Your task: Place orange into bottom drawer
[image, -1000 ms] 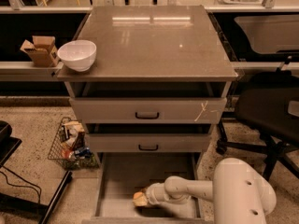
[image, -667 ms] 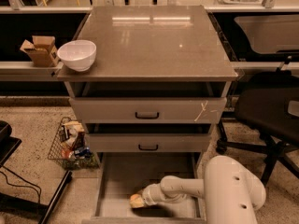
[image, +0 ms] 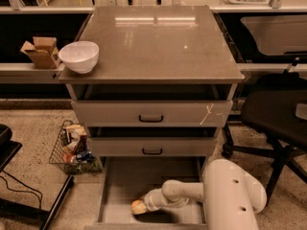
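I have the bottom drawer [image: 120,186] pulled fully out, its grey floor bare to the left and toward the back. The end effector [image: 145,205] sits low inside it, near the front wall, with the orange [image: 138,207] right at its tip. I cannot tell whether it is gripping the fruit. A white bowl [image: 79,56] stands at the counter's [image: 158,42] left edge, and a wire basket [image: 72,148] crowds the floor to the left.

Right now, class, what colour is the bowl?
White bowl, camera view; the tool is in the bottom drawer by the orange.
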